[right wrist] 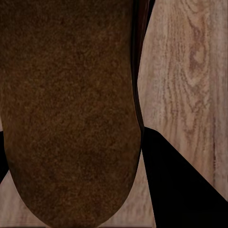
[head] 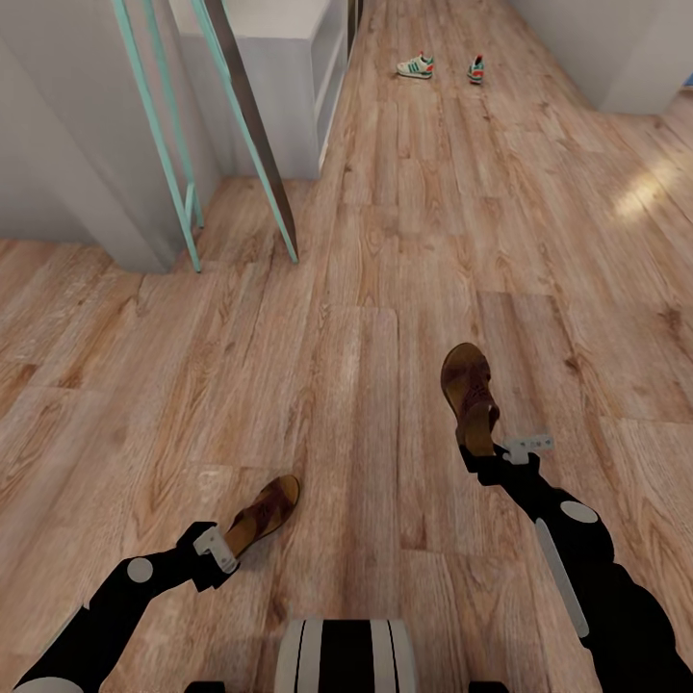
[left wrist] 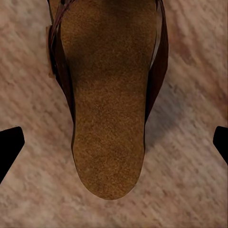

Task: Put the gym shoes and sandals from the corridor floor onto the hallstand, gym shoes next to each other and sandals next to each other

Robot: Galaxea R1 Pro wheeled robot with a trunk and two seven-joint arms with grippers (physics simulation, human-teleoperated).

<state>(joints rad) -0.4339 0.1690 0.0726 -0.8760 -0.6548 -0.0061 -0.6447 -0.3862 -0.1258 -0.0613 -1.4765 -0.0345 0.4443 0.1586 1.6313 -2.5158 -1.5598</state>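
Two brown sandals are near me, the left one on the corridor floor (head: 385, 241) and the right one held up off it. My left gripper (head: 217, 549) is at the heel of the left sandal (head: 265, 515). In the left wrist view its fingertips (left wrist: 10, 142) stand wide apart, clear of that sandal (left wrist: 109, 95), so my left gripper (left wrist: 114, 142) is open. My right gripper (head: 500, 448) is shut on the heel of the right sandal (head: 469, 390), and a dark finger (right wrist: 185, 185) presses against that sandal's (right wrist: 71, 104) edge. The two gym shoes (head: 416, 65) (head: 475, 69) lie far down the corridor. I cannot tell whether the hallstand is in view.
A light grey unit (head: 289, 67) with shelf openings stands at the back left, beside the corridor's mouth. Teal bars (head: 159, 135) and a dark slanted bar (head: 252, 125) lean in front of a grey wall block (head: 77, 144). Another wall corner (head: 626, 48) is at the back right.
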